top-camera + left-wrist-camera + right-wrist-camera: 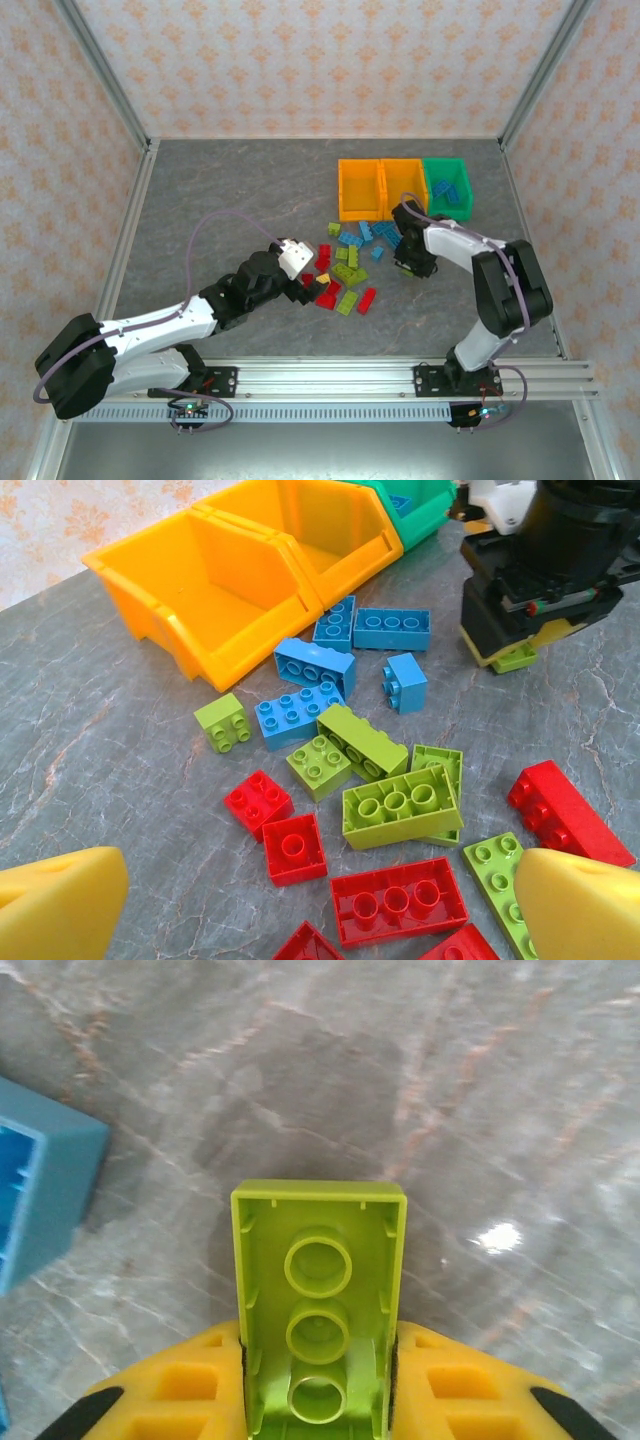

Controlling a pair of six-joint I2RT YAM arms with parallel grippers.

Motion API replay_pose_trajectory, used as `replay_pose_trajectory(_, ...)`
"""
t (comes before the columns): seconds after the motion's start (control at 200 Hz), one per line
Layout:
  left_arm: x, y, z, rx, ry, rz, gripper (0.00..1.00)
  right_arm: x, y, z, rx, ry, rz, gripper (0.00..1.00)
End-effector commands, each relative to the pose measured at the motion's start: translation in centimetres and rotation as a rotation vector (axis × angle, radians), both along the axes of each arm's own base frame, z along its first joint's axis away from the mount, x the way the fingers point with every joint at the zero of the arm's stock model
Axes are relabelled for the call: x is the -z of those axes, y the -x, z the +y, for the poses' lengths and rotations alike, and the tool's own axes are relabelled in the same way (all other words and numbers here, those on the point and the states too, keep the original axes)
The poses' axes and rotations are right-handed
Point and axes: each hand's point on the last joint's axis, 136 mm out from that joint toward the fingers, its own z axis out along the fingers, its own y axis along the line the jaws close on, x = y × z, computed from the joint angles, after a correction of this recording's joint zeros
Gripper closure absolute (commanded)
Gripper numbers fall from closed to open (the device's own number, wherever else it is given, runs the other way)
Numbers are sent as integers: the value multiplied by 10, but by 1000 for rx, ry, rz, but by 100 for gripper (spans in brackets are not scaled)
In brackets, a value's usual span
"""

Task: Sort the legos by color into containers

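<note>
**Sorting station: contents, largest to smallest**

1. Grey marbled tabletop (250, 200). The work surface, fenced by patterned panels.

2. Left arm, black and white, reached in from the near-left corner toward the heap. Its left gripper (320, 910) hung well above the red bricks with yellow pads (60, 905) spread wide and nothing between them. It was judged to be posed for a pick at the red end.

3. Right arm, folded back on itself. Its right gripper (320, 1380) pointed down at the heap's right edge, near the bins, with jaws clamped on item 6.

4. Containers: two orange open-topped rectangular plastic bins (342, 190) and one green plastic bin (466, 190) of equal size. They stood side by side and touching at the far right of the table, the green one outermost. Blue bricks (447, 190) lay in the green bin, so blue was judged to belong there. That left the orange pair for red and lime.

5. Legos: a loose heap of small studded plastic bricks (400, 805) in red, lime and blue. They lay flat on the table just before the bins and between the two grippers. Blue lay nearest the bins and red nearest the left gripper. Most were not yet sorted.

6. Lime green plastic brick (320, 1260). It was pinched across its narrow width, probably the span the pads take most easily. Its hollow underside was turned up to the wrist camera and its studs faced down. Whether it had cleared the surface could not be told.
</note>
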Motion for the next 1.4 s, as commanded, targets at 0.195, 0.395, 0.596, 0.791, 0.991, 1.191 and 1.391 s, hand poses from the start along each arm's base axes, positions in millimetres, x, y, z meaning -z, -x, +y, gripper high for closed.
replay_pose_trajectory(0.195,-5,-3,2,-24,4,-18,0,-144,-74,-9,-203,135,-531,79)
replay_pose_trajectory(0.395,-4,-9,11,-84,-15,-30,0,-145,-155,-29,-228,247,-441,79)
replay_pose_trajectory(0.596,-7,-15,23,-156,-22,-51,0,-101,-204,-10,-302,78,-323,73)
replay_pose_trajectory(0.791,-11,-19,29,-206,0,-59,0,-99,-210,-6,-288,57,-295,56)
replay_pose_trajectory(0.991,-26,-39,52,-432,80,-32,0,-149,-180,-12,-208,27,-382,37)
replay_pose_trajectory(1.191,-44,-45,35,-592,313,276,12,-183,-93,6,-133,-159,-399,34)
replay_pose_trajectory(1.391,-19,-34,43,-798,183,521,21,-177,18,45,-301,-279,-338,22)
